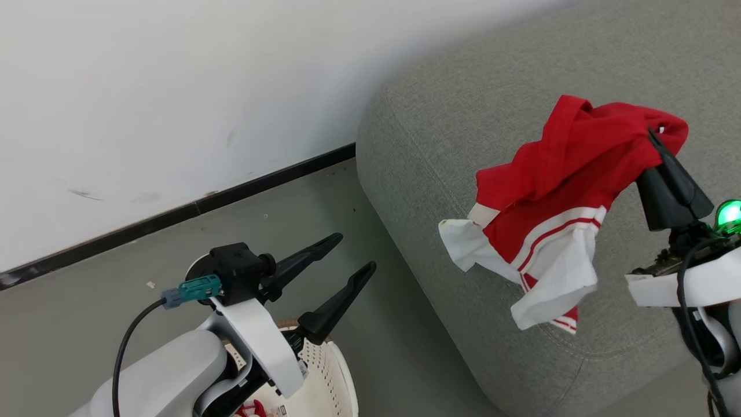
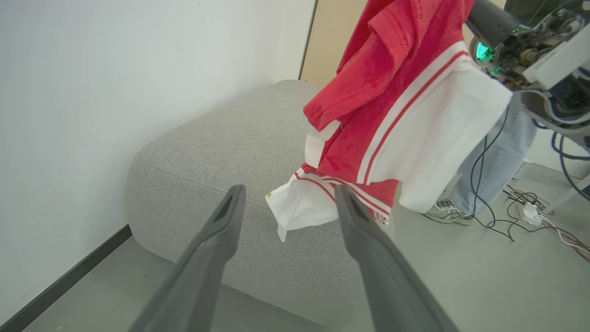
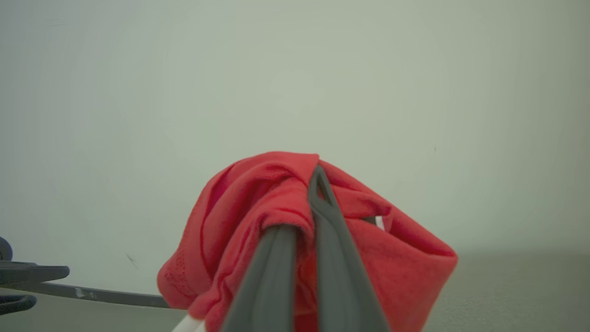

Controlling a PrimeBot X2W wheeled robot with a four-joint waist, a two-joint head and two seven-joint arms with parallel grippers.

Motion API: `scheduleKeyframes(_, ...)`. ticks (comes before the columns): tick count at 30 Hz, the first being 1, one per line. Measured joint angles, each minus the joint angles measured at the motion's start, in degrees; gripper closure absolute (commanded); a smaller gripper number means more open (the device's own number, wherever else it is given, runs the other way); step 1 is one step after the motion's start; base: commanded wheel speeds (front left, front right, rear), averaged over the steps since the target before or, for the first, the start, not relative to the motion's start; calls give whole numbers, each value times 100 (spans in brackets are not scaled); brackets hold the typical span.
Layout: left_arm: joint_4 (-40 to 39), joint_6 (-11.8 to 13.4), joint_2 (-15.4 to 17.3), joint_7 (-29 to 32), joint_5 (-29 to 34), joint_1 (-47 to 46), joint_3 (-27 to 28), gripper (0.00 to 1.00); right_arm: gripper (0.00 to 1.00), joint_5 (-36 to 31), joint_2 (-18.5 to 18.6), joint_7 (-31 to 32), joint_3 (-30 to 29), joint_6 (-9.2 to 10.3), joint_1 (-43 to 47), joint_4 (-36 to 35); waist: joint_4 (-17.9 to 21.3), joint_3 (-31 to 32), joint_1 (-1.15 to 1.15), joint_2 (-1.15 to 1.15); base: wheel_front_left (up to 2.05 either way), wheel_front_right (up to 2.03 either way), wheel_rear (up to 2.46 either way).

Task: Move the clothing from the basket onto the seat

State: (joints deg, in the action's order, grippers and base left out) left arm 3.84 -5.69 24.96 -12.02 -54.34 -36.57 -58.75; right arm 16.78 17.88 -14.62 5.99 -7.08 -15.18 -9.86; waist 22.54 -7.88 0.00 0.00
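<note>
Head view: the right tool is clamping a bunched fold of the clothing, dangling it over the seat's front edge, presumably for dropping there. The left tool is hovering spread and empty above the basket. Left wrist view: the white panels are hanging close above the seat. Right wrist view: red fabric is bulging around the closed grip.

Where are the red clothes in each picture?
Head view: the clothing hangs at the right, by the seat.
Left wrist view: the clothing, top middle, by the seat.
Right wrist view: the clothing, bottom middle.
Shared landmark: the right gripper pinching it.
</note>
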Motion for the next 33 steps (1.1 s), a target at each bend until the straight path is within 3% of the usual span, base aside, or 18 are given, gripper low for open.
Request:
scheduleKeyframes(12, -218, 48, 219, -10, 3, 80, 16, 0, 100, -77, 477, 10, -448, 0, -517, 164, -47, -284, 0, 0, 0, 0, 0)
scheduleKeyframes(28, -661, 57, 647, 70, 13, 88, 60, 0, 100, -21, 1212, 576, -1002, 0, -1516, 679, -195, -835, 0, 0, 0, 0, 0)
scheduleKeyframes(33, -811, 99, 791, 86, 13, 88, 100, 0, 100, -5, 1278, 692, -1233, 0, -1805, 914, -267, -1030, 0, 0, 0, 0, 0)
